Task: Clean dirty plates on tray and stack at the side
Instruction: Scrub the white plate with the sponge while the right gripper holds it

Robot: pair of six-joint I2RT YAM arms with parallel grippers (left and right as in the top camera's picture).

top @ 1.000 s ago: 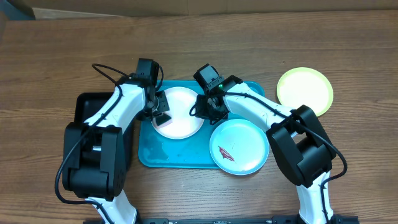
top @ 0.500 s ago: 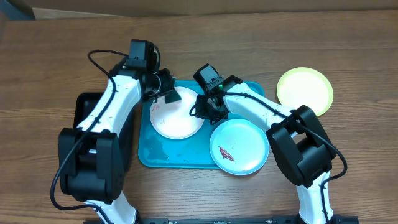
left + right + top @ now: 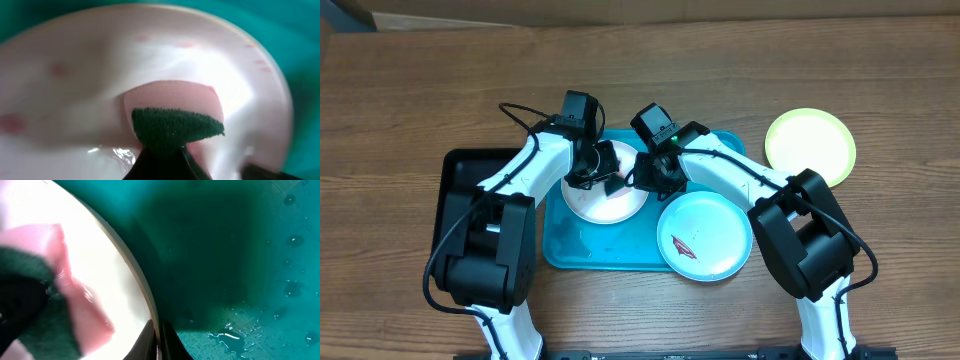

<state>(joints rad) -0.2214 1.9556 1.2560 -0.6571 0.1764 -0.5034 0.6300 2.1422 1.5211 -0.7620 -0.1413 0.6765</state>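
The white plate [image 3: 608, 205] lies in the turquoise tray [image 3: 610, 255]. My left gripper [image 3: 607, 172] is shut on a pink sponge with a green scouring face [image 3: 175, 125], pressed on the plate's inside [image 3: 75, 75], where faint pink smears show. My right gripper [image 3: 642, 175] is shut on the white plate's right rim [image 3: 145, 295], one finger on each side. The sponge [image 3: 75, 305] shows at the left of the right wrist view. A pale mint plate [image 3: 705, 235] with a reddish smear sits over the tray's right front corner. A yellow-green plate [image 3: 810, 146] lies on the table at the right.
A black tray [image 3: 455, 185] sits left of the turquoise tray, under the left arm. Water drops and a small puddle [image 3: 235, 335] lie on the tray floor beside the plate. Wooden table [image 3: 420, 90] surrounds everything.
My left gripper swept with the sponge from the plate's left side up to its far-left rim, then right across the plate to near the right gripper. The right gripper has not moved.
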